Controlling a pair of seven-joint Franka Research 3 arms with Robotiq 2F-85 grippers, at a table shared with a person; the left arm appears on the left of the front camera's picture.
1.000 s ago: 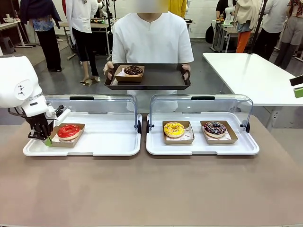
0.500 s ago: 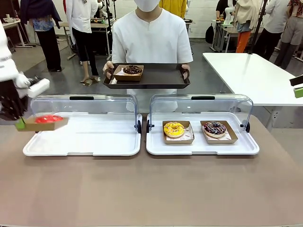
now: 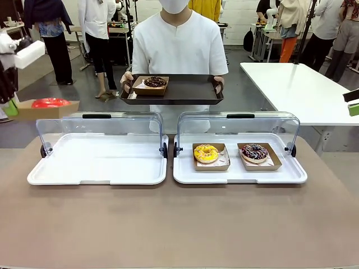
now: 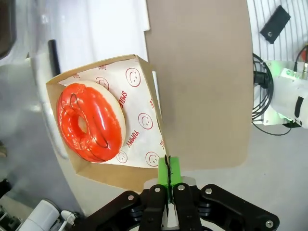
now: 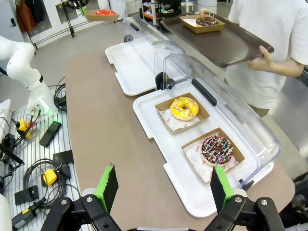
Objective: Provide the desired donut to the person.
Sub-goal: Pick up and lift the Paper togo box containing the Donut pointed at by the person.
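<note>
A red-glazed donut (image 3: 49,103) lies in a brown paper tray (image 3: 47,110), held in the air above the left end of the left display case (image 3: 98,168). My left gripper (image 3: 10,106) is shut on the tray's edge. In the left wrist view its green pads (image 4: 174,171) pinch the tray's rim (image 4: 144,168), with the red donut (image 4: 90,122) just beyond. The person (image 3: 179,45) stands at the far side and holds a dark serving tray (image 3: 185,89) with a chocolate donut (image 3: 154,82) in a box. My right gripper (image 5: 163,190) hangs open, high over the right end of the table.
The right display case (image 3: 291,174) has its clear lid (image 3: 238,126) up and holds a yellow donut (image 3: 206,152) and a chocolate sprinkled donut (image 3: 254,151), each in a paper tray. The left case's lid (image 3: 98,128) is up too. A white table (image 3: 303,89) stands at the far right.
My left gripper has lifted the red donut in its paper tray out of the left case, up and to the left. The person's serving tray has hardly moved.
</note>
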